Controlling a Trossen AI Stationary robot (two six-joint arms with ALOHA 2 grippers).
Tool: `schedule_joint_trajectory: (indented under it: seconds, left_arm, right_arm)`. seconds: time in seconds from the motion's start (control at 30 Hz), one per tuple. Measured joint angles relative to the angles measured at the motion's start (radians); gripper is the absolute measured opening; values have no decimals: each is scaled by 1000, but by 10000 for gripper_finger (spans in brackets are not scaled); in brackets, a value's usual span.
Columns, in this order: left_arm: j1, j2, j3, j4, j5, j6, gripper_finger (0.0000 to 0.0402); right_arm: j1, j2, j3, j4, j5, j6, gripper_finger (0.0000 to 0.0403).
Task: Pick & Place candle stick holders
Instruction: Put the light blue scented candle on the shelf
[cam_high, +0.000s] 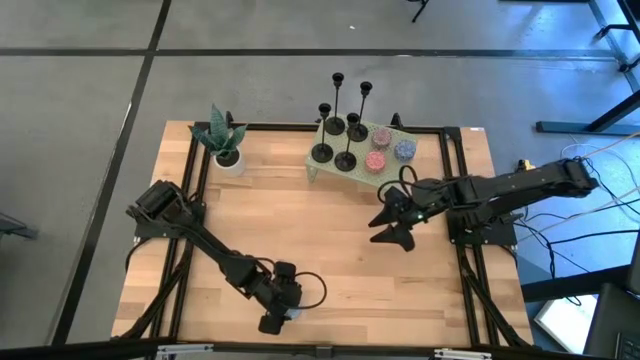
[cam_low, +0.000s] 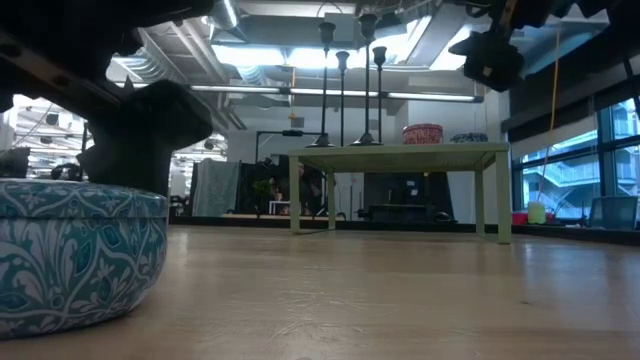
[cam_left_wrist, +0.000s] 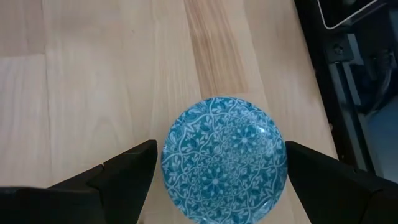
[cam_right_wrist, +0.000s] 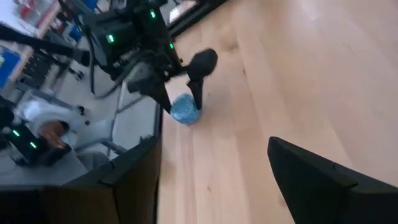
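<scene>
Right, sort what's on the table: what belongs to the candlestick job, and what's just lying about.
Job:
- candle stick holders, standing on the small green table
- right gripper, fingers open, near that table
- left gripper, fingers open, around the blue patterned bowl

Lying about:
- blue patterned bowl
- potted plant
- small round pots on the green table

We are finding no readable text, label, brand, number or sign anywhere in these views.
</scene>
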Motion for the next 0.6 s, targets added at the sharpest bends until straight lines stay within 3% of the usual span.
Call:
schedule_joint_trajectory:
  seconds: [0.23,0.47,0.6]
  left_arm:
    - [0,0,0,-2,-25,55,339]
    - [22,0,1,-2,-1,63,293]
    - [45,0,1,-3,-27,84,287]
  right_arm:
    - [0,74,0,61,0,31,298]
    - [0,142,0,62,-1,35,298]
    - [13,172,0,102,0,60,298]
